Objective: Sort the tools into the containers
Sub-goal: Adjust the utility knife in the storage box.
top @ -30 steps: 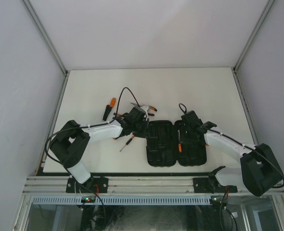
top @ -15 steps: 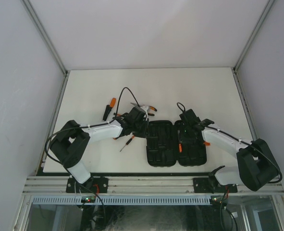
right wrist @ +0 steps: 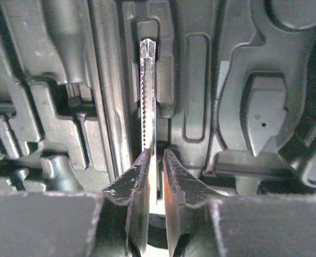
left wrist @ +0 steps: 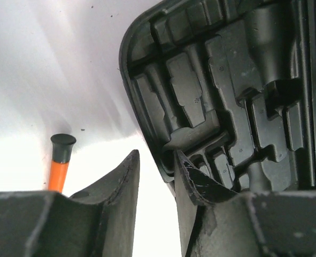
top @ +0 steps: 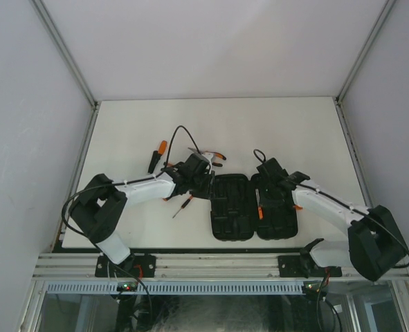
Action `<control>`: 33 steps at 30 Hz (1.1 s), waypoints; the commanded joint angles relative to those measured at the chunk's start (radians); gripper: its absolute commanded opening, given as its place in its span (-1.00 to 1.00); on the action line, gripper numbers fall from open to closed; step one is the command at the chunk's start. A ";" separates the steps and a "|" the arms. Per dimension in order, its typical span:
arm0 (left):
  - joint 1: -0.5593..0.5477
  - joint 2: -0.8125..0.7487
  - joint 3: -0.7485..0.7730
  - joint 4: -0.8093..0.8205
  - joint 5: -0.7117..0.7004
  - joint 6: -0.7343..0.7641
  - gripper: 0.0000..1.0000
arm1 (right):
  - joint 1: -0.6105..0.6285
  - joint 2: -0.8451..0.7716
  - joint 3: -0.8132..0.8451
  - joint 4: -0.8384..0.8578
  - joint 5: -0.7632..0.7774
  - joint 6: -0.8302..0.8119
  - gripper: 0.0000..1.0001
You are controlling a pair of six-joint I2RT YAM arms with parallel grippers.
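Open case (top: 232,207), near centre of counter (top: 294,131): one thin screwdriver (right wrist: 148,91) seated in right half, right tool (right wrist: 156,155) barely spread astride its shaft; left tool (left wrist: 155,160) spread, empty, at case's left rim; pliers (top: 214,156), orange screwdriver (top: 161,148), small screwdriver (top: 180,207) unsorted, left of case.

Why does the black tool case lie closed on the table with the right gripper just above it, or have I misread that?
Only one thing is wrong: the tool case lies open, not closed, with both halves flat and their insides facing up, as the top external view shows. The right gripper is indeed just above it.
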State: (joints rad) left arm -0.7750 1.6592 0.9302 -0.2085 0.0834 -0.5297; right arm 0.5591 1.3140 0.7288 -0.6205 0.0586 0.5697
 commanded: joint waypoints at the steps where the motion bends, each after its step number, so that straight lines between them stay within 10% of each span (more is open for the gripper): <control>1: 0.019 -0.084 0.064 -0.063 0.002 0.043 -0.25 | 0.015 -0.144 0.064 -0.092 0.057 -0.006 -0.67; 16: 0.088 -0.359 0.066 -0.235 -0.174 0.102 -0.06 | 0.018 -0.420 0.004 -0.065 0.112 -0.009 -0.38; 33: 0.100 -0.497 -0.080 -0.253 -0.206 0.048 -0.04 | 0.025 -0.164 -0.073 0.081 -0.003 -0.004 -0.77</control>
State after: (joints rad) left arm -0.6804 1.1793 0.8635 -0.4763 -0.1093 -0.4641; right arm 0.5777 1.1217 0.6495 -0.6086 0.0769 0.5671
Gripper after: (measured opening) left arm 0.482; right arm 0.129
